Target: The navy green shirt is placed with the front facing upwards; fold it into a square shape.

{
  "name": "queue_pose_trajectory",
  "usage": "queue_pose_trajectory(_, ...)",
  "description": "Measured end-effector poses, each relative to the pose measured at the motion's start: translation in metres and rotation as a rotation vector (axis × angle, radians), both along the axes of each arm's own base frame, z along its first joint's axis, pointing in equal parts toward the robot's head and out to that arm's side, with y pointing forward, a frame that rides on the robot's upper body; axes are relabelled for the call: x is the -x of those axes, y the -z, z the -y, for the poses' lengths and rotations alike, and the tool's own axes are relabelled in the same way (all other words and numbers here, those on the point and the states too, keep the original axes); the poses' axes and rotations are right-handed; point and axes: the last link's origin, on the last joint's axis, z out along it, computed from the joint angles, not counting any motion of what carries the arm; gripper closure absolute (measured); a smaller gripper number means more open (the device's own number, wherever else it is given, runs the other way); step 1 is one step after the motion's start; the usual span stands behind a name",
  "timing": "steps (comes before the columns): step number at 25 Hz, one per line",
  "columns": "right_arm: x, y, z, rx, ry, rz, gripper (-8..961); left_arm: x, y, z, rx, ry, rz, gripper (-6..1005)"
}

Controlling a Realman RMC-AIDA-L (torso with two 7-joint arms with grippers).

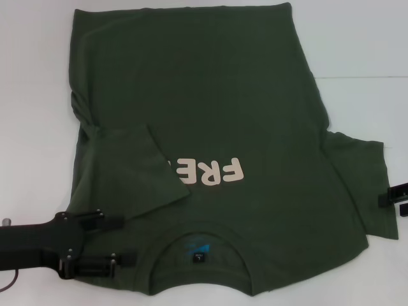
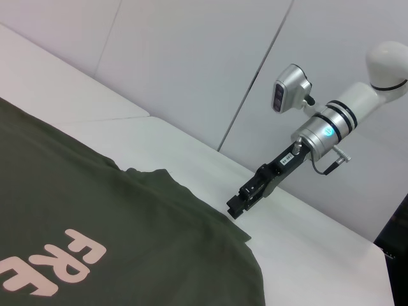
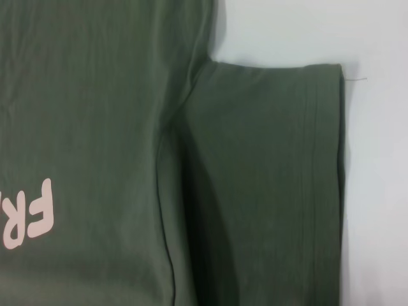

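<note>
While the head view crops the right gripper (image 1: 396,199), the left wrist view shows it partly open.

The shirt (image 1: 255,115) is soft, matt cloth with fine creases, and its pink letters (image 1: 213,171) look smooth and flat. The table (image 1: 363,44) is white and smooth, maybe plastic. The left gripper (image 1: 118,245) is matt black, while the right gripper (image 2: 237,205) is black too, on a shiny white and silver metal arm
</note>
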Motion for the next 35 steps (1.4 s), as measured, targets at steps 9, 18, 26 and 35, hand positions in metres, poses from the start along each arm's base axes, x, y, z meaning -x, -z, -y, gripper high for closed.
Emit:
queue_pose_trajectory(9,0.000,0.003,-0.001,-0.005,-0.002,0.003,315,0.000,0.000,0.000,0.001,0.001,-0.001,80)
queue_pose_trajectory(18,0.001,0.006,-0.001,-0.004,-0.002,0.001,315,0.000,0.000,0.000,0.001,0.001,-0.001,80)
queue_pose_trajectory(26,0.003,0.011,-0.002,-0.008,-0.006,-0.001,315,0.000,0.000,0.000,0.001,0.001,-0.001,80)
queue_pose_trajectory(35,0.004,0.012,-0.004,-0.014,-0.007,-0.004,314,0.000,0.000,0.000,0.001,0.001,0.000,80)
